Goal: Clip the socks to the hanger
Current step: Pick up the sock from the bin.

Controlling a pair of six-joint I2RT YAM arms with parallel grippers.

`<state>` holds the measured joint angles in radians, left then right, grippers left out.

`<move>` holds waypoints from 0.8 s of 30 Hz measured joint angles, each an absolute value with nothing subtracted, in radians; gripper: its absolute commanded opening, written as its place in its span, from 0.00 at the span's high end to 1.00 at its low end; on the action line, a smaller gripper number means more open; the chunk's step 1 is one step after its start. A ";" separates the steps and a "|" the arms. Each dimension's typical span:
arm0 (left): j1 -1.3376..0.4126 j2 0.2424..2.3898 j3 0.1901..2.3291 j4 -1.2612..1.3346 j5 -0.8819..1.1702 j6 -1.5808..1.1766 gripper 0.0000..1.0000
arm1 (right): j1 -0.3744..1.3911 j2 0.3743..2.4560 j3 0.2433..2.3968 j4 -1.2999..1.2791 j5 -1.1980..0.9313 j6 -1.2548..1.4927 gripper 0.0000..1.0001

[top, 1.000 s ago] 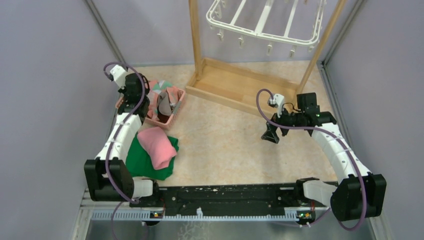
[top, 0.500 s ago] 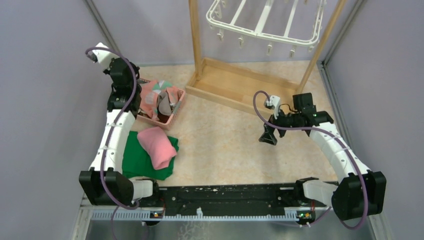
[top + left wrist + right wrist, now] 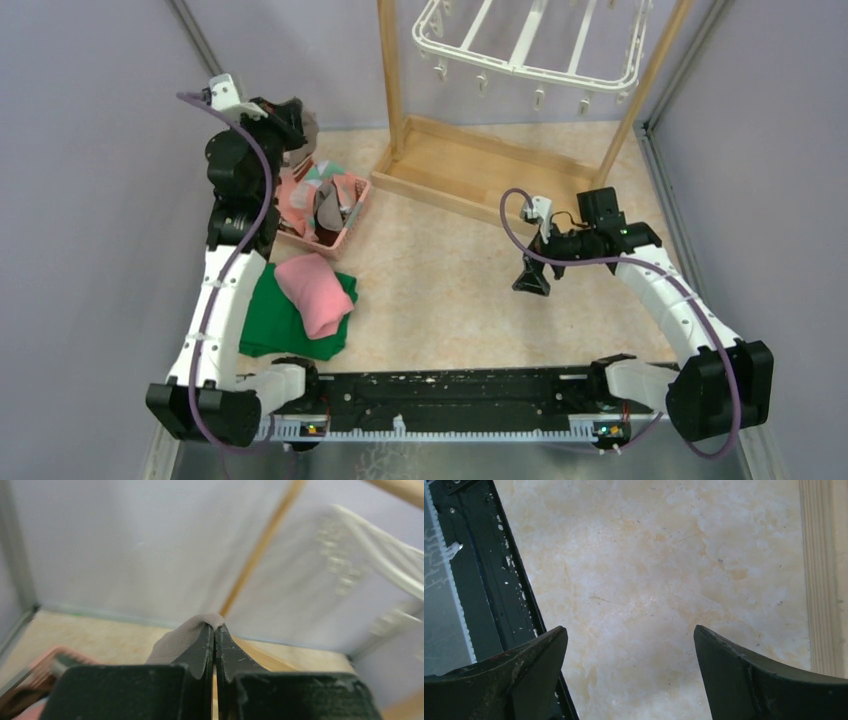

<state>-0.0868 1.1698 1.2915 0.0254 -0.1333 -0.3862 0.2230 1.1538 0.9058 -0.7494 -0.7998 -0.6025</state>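
Left hand (image 3: 214, 631) now lifted clear of the pink basket (image 3: 345, 233) we saw it in, pinching a grey-brown sock (image 3: 176, 639), right hand (image 3: 629, 628) spread wide above the table (image 3: 649, 555), holding nothing.

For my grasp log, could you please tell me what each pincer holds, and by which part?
The left pincer is shut on a grey-brown sock, pinching a fold of fabric; which end cannot be told. The right pincer is open, holding nothing.

Lavender walls (image 3: 80, 120) close in left, right and far. Beige marbled tabletop (image 3: 440, 310) below. A wooden stand (image 3: 462, 172) sits at the far side.
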 measured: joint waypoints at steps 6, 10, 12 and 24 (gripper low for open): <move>-0.100 1.039 1.144 0.235 0.358 -0.429 1.00 | 0.233 1.153 0.906 -0.801 -0.944 -0.696 0.04; -0.208 1.055 1.021 0.432 0.636 -0.504 1.00 | 0.234 1.150 0.917 -0.920 -1.119 -0.879 0.04; -0.315 1.092 0.965 0.506 0.741 -0.522 1.00 | 0.234 1.144 0.928 -0.987 -1.180 -0.989 0.04; -0.690 1.270 0.873 0.727 0.878 -0.572 1.00 | 0.233 1.106 0.965 -0.968 -1.239 -1.055 0.07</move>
<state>-0.6895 1.2697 0.8730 0.7265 0.8780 -0.5716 0.2325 1.1065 0.9653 -0.9676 -1.2392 -1.0554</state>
